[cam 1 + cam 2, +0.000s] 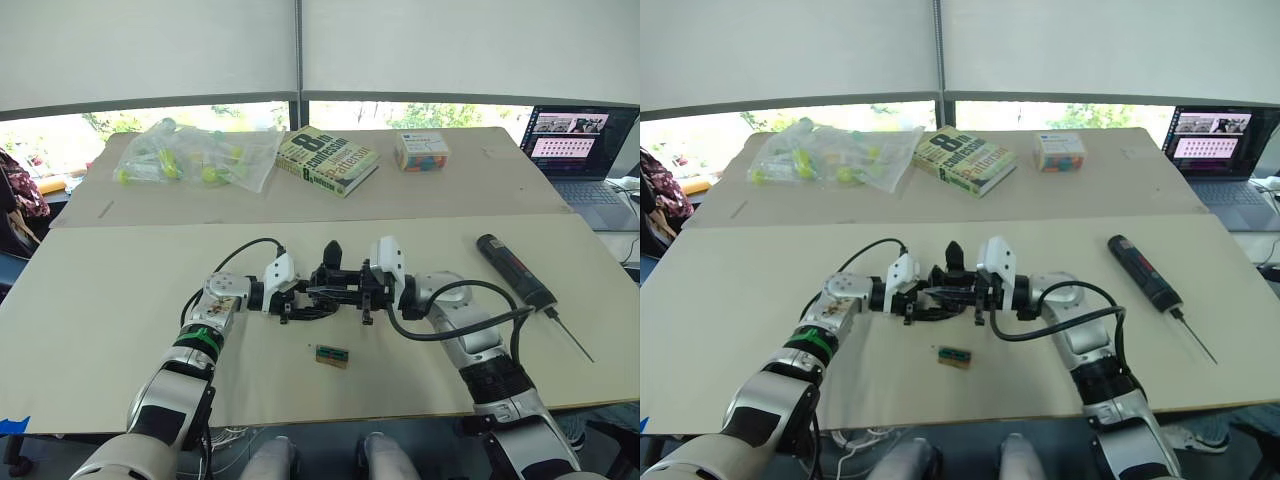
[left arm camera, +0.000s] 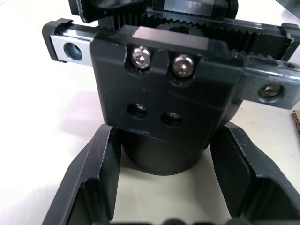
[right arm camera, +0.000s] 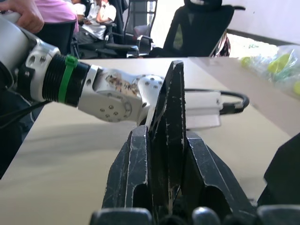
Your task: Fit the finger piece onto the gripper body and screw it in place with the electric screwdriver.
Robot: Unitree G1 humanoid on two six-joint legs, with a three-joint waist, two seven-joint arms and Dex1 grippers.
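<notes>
The gripper body point(image 1: 331, 278), a chunky black mechanism with a pointed finger sticking up, stands mid-table between my two grippers. My left gripper point(image 1: 304, 300) is shut on its rounded base point(image 2: 164, 157), one finger on each side, with the screw holes facing the wrist camera. From the right, my right gripper point(image 1: 359, 293) meets the body and is shut on the finger piece point(image 3: 171, 93), a black tapered sliver clamped between its fingers point(image 3: 129, 164). The electric screwdriver point(image 1: 514, 268) lies on the table to the right, thin bit point(image 1: 572, 337) pointing toward the front edge, clear of both arms.
A small green-and-tan block point(image 1: 331, 355) lies just in front of the grippers. At the back are a plastic bag of yellow-green items point(image 1: 195, 155), a book point(image 1: 327, 159) and a small box point(image 1: 421, 150). A laptop point(image 1: 583, 150) sits at the far right. People sit beyond the table point(image 3: 101, 11).
</notes>
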